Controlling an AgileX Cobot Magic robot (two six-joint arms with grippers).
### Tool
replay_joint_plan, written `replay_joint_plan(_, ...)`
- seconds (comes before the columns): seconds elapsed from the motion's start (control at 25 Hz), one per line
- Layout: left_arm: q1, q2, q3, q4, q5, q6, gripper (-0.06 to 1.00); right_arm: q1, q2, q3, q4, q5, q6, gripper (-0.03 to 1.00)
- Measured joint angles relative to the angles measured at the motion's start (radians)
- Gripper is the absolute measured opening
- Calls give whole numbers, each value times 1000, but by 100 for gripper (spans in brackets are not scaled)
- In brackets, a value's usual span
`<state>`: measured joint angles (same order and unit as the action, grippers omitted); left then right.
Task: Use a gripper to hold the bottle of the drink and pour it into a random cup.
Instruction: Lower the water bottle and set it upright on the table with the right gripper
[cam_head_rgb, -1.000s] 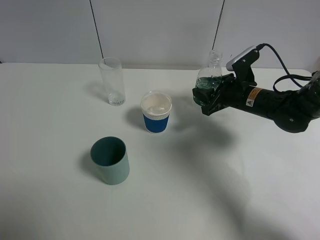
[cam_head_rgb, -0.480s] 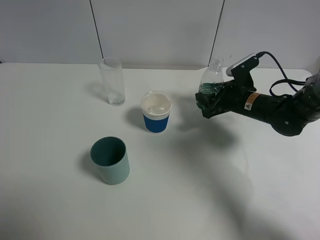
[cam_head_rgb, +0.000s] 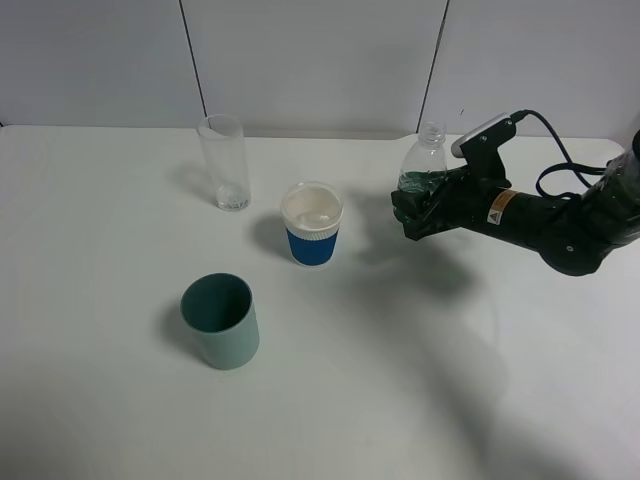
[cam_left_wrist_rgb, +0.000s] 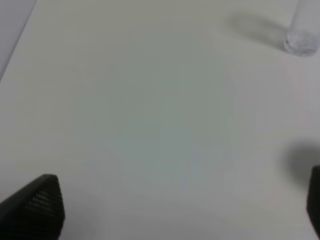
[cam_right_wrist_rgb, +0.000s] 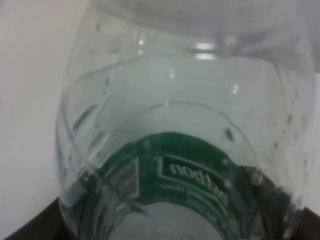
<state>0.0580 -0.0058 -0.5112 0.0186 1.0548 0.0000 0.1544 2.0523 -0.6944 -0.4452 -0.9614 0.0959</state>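
My right gripper is shut on the bottle of the drink, a small clear bottle with a green label, held nearly upright right of the cup. The bottle fills the right wrist view, label and clear liquid showing. The cup, white paper with a blue sleeve, stands left of the bottle, apart from it. My left gripper shows only two dark fingertips far apart over bare table, holding nothing.
A tall clear glass stands at the back left; its base shows in the left wrist view. A teal-green plastic cup stands in front of the paper cup. The white table ends at a grey back wall.
The right gripper has lowered a little and turned the bottle from a lean back to nearly upright. The cups and glass have not moved.
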Motion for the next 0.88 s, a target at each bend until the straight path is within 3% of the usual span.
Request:
replay_joint_plan(0.36,0,0,0,0,0,0,98,0,1,0,-4,-11,22,57)
replay_joint_plan(0.64,0,0,0,0,0,0,98,0,4,0,-28,-50,37,94)
replay_joint_plan(0.88,0,0,0,0,0,0,98,0,-8,0,-75,-47,37,99)
